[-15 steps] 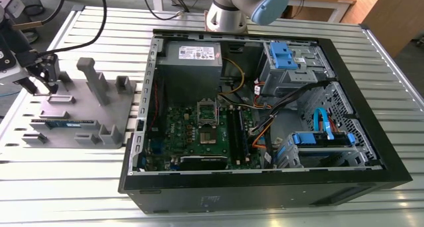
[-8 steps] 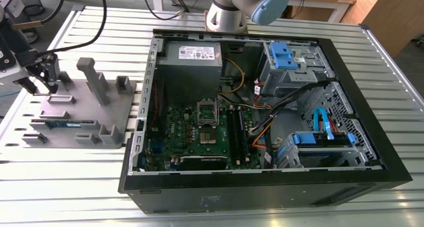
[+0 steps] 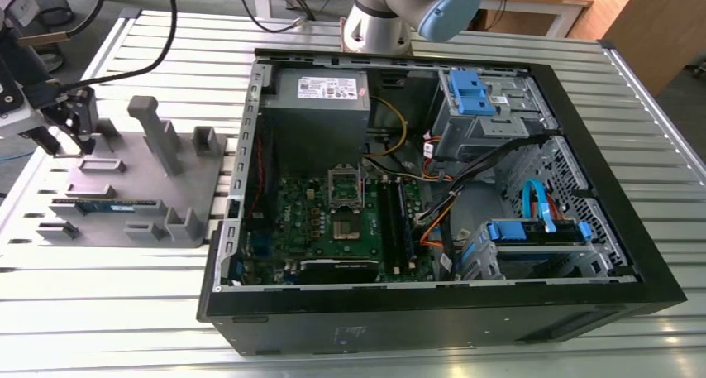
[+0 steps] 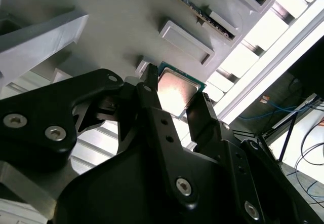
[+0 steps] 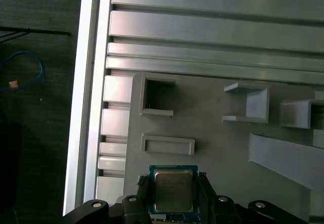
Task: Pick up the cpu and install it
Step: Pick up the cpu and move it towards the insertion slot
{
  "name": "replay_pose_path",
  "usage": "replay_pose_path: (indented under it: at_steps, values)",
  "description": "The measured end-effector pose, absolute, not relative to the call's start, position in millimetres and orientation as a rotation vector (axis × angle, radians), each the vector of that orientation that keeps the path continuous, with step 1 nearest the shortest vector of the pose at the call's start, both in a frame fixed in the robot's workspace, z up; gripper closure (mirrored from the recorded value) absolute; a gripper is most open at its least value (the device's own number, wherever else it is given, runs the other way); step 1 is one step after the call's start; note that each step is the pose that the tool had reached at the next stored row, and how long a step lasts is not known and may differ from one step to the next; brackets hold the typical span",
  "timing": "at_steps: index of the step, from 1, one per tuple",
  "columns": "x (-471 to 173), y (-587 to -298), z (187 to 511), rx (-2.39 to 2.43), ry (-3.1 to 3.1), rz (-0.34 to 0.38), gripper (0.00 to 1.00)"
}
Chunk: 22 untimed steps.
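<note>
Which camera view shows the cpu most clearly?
The first wrist view: the cpu faces the camera, nearly all its metal top visible. The second wrist view shows it slanted, partly hidden by the gripper. In the exterior view it is too small to tell.

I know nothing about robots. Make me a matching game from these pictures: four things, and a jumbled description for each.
1 cpu
2 memory stick
3 motherboard
4 computer case

A inside the computer case
B at the gripper
C black, open, on the exterior view's right
D long, lying on the grey holder

Pairs: 1-B, 2-D, 3-A, 4-C
</note>
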<state>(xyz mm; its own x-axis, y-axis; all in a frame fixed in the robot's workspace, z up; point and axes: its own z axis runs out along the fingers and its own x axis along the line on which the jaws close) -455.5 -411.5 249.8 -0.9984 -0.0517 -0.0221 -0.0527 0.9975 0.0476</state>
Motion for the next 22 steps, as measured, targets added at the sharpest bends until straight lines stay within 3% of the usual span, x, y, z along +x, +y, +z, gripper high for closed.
replay_pose_path:
  at_steps: [22]
  values:
    - [-455.5,-411.5,270.7,-0.082,3.119,0.075,0.53]
